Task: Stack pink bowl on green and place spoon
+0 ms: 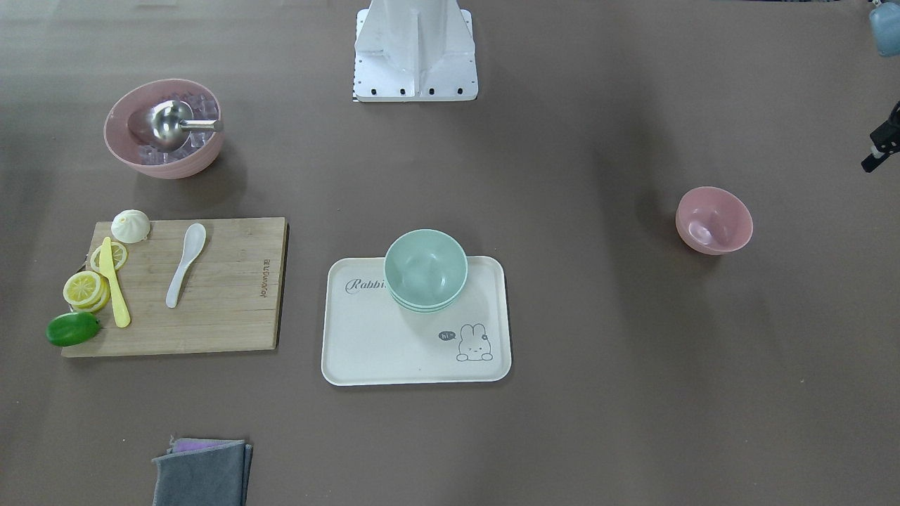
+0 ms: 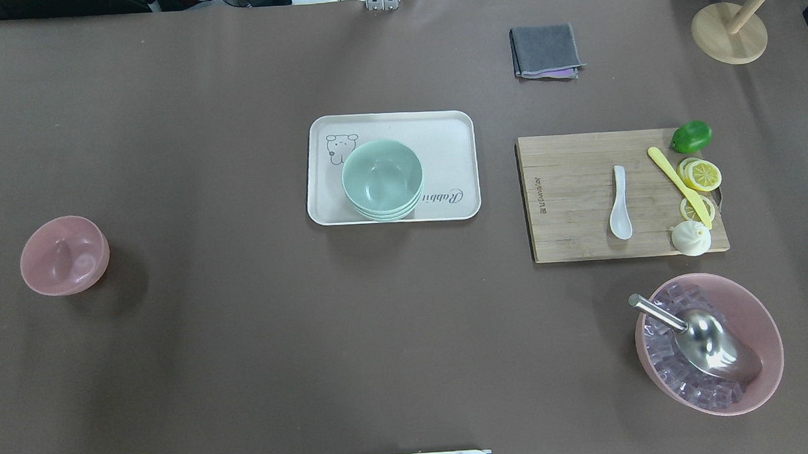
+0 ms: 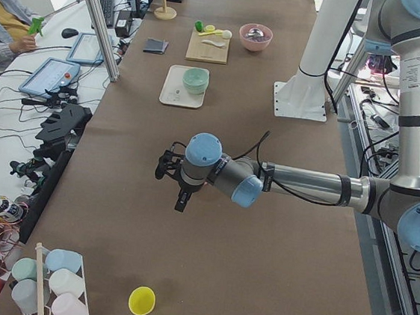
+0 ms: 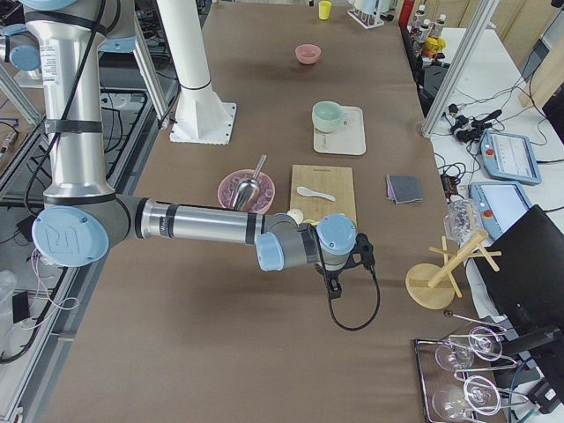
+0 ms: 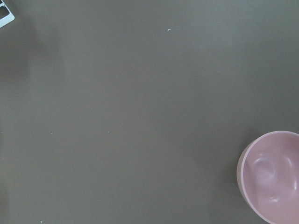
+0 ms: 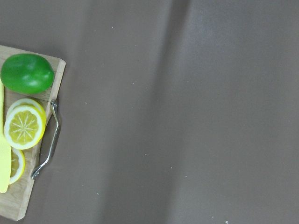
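The small pink bowl [image 2: 64,255] stands alone on the table at the robot's left; it also shows in the front view [image 1: 714,220] and at the lower right of the left wrist view [image 5: 275,177]. Stacked green bowls [image 2: 382,180] sit on a white rabbit tray [image 2: 440,128] in the middle. A white spoon [image 2: 620,202] lies on the wooden cutting board [image 2: 568,197]. My left gripper [image 3: 170,191] hovers above the table short of the pink bowl. My right gripper [image 4: 339,278] hovers beyond the board's lime end. Both are open.
A large pink bowl [image 2: 709,342] with ice cubes and a metal scoop stands near the board. On the board lie a lime [image 2: 691,136], lemon slices, a yellow knife and a bun. A grey cloth [image 2: 547,51] and a wooden stand [image 2: 729,30] are at the far side.
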### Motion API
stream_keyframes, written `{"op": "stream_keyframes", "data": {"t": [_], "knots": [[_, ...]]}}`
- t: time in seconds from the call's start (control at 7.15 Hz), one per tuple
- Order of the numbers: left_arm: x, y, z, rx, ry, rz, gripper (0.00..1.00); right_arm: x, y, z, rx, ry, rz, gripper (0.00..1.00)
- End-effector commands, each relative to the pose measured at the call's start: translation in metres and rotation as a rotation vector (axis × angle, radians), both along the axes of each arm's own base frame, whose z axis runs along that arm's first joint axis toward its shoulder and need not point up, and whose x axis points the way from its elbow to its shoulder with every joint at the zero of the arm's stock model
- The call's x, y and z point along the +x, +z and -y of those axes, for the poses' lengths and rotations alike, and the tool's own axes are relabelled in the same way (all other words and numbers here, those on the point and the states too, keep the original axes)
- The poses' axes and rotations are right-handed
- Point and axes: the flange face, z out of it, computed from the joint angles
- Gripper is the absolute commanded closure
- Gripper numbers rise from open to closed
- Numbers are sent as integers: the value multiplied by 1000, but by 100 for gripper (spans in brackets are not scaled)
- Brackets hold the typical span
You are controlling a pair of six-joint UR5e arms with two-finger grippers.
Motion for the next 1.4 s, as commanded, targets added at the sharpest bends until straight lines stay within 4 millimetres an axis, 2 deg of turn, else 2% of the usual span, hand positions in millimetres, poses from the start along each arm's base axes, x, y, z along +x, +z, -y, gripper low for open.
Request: {"op": "stream_keyframes", "data": {"t": [0.0, 0.14, 0.84, 0.98, 1.12, 1.26], "knots": [[4, 11, -12, -36, 25, -28, 2, -1, -7, 0, -9, 14, 13, 0], [2, 18, -20, -42, 28, -22, 2, -1, -6, -1, -9, 13, 13, 0], [5, 17, -20, -63, 13, -21, 2, -2, -9, -4, -4, 17, -6, 0], [19, 17, -20, -79, 22, -27, 2, -11, -25, -2, -16, 34, -2, 0], [45, 18, -16, -72, 32, -6, 2, -26, -41, 0, -22, 41, -12, 0], [93, 8, -11, -93, 29, -1, 2, -41, -57, 0, -31, 40, -4, 0]]}}
